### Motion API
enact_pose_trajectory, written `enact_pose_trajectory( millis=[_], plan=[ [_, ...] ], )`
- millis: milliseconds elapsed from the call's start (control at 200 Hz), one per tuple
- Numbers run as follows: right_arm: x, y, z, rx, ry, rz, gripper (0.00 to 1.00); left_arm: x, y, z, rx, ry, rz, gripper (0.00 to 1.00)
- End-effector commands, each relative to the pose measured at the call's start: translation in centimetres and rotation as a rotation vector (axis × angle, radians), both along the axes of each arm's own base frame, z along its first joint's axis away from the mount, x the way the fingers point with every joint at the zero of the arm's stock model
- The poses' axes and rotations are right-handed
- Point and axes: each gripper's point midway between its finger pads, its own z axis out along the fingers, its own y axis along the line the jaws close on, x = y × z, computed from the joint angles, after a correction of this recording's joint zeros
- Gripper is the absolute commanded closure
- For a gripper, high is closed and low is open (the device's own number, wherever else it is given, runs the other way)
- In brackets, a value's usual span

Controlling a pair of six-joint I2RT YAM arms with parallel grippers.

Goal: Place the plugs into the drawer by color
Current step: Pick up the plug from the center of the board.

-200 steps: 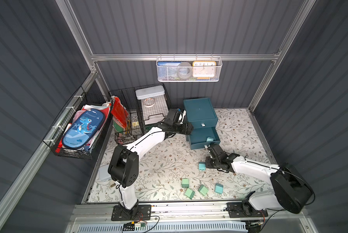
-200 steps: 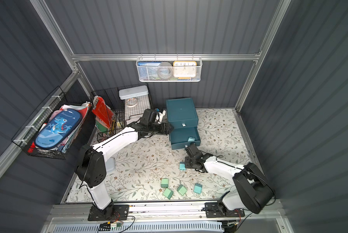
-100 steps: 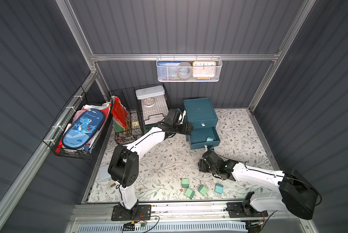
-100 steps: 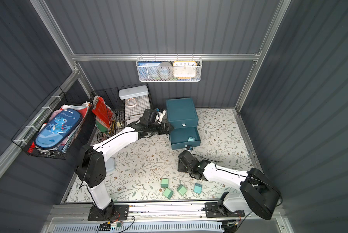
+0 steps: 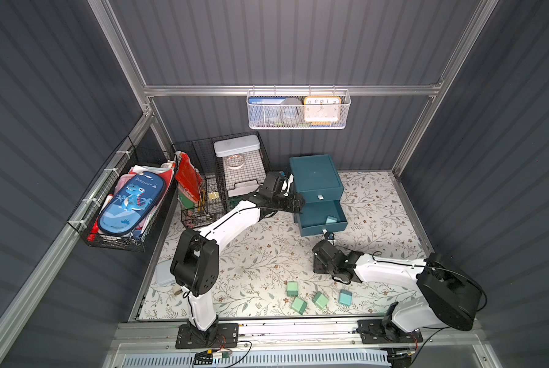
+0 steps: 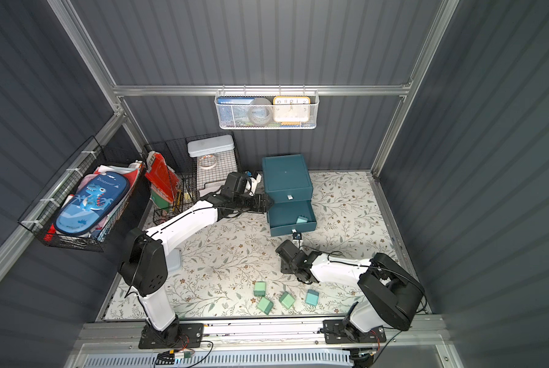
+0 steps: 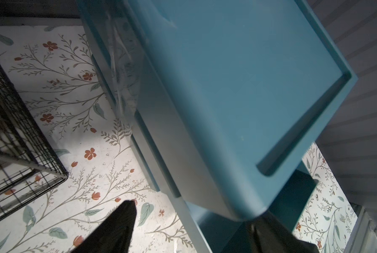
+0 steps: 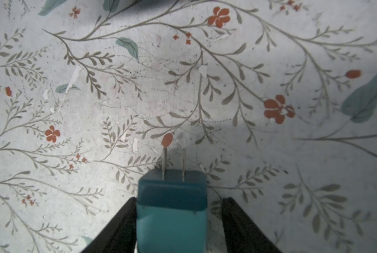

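- Four plugs [image 5: 320,300] lie loose on the mat [image 5: 251,255] at about 5 o'clock, taking the back wall as 12 in both top views. Three are green and one is blue-green.
- One stored plug [image 5: 331,220] of the same blue sits in the open drawer [image 5: 322,225] of the cabinet [image 5: 316,173], which stands at about 1 o'clock.
- At 6 o'clock from the cabinet, the right claw [image 8: 180,200] has a blue plug [image 8: 172,210] between its fingers, prongs pointing away from the claw. One finger [image 8: 122,225] touches the plug's side and the other stands just apart, so the jaws are part open and not clamped.
- The left claw [image 7: 193,210] is part open at the cabinet's 9 o'clock side. It straddles the drawer wall with one finger clear over the mat and seems to grip nothing, so it is probably bracing the cabinet.
- The step in hand looks like the pickup of a blue plug.
- The next move calls for closing squarely on the plug's flat sides, lifting it clear, carrying it toward 12 o'clock and letting go over the open drawer. The green plugs need a different drawer.
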Motion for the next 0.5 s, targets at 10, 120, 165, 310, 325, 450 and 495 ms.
enact_pose_trajectory(
  millis=[10,120,165,310,325,450,495],
  plan=[
    [0.1,-0.4,0.1,-0.046,-0.013,0.021,0.48,-0.5,0.1,1.2,-0.011,-0.024,-0.012,0.17],
    [-0.8,-1.0,1.1,-0.040,0.001,0.030,0.57,-0.5,0.1,1.2,-0.011,-0.025,-0.012,0.17],
    [-1.4,-1.2,2.2,-0.021,-0.006,0.039,0.62,-0.5,0.1,1.2,-0.011,-0.024,-0.012,0.17],
    [-1.6,-2.1,8.3,0.064,-0.143,0.056,0.73,-0.4,0.0,1.0,-0.009,-0.021,-0.014,0.17],
    [-1.4,-2.2,9.2,0.075,-0.170,0.055,0.73,-0.5,0.0,1.0,-0.009,-0.020,-0.016,0.17],
    [1.0,-2.3,14.1,0.102,-0.265,0.066,0.74,-0.4,-0.2,0.5,-0.010,-0.012,-0.022,0.17],
    [2.4,-2.0,15.0,0.095,-0.278,0.084,0.74,-0.4,-0.2,0.6,-0.009,-0.013,-0.022,0.17]
  ],
)
